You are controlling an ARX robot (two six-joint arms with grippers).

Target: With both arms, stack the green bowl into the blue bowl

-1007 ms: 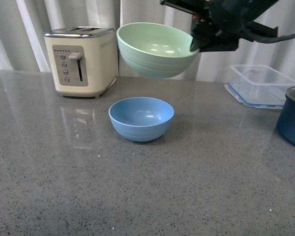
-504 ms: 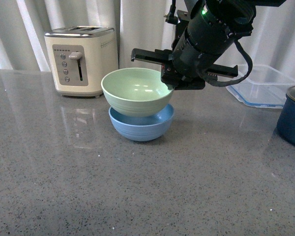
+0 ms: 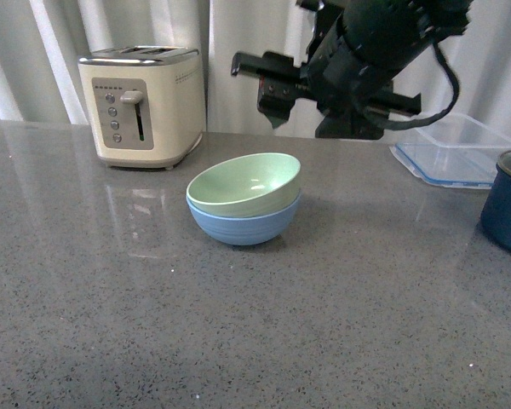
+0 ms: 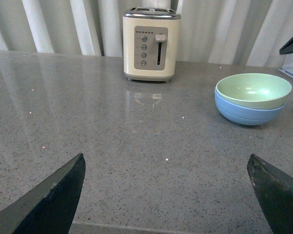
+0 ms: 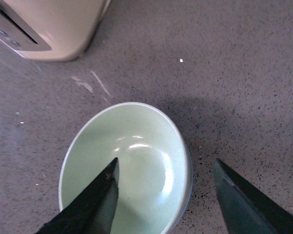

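The pale green bowl (image 3: 243,181) sits nested in the light blue bowl (image 3: 244,227) at the middle of the grey counter, tilted slightly toward the toaster side. My right gripper (image 3: 324,92) hangs open above and behind the pair and touches neither. In the right wrist view its two dark fingers straddle the green bowl's (image 5: 136,156) near rim from above, with nothing held in the gripper (image 5: 166,163). My left gripper (image 4: 166,160) is open low over bare counter, well off to the side of the stacked green bowl (image 4: 254,89) and blue bowl (image 4: 248,113).
A cream toaster (image 3: 140,106) stands at the back left. A clear plastic container (image 3: 456,149) lies at the back right, and a dark navy pot (image 3: 509,204) sits at the right edge. White curtains hang behind the counter.
The green bowl, held high a second ago, came down into the blue bowl and was let go. The right gripper has since risen clear of it.
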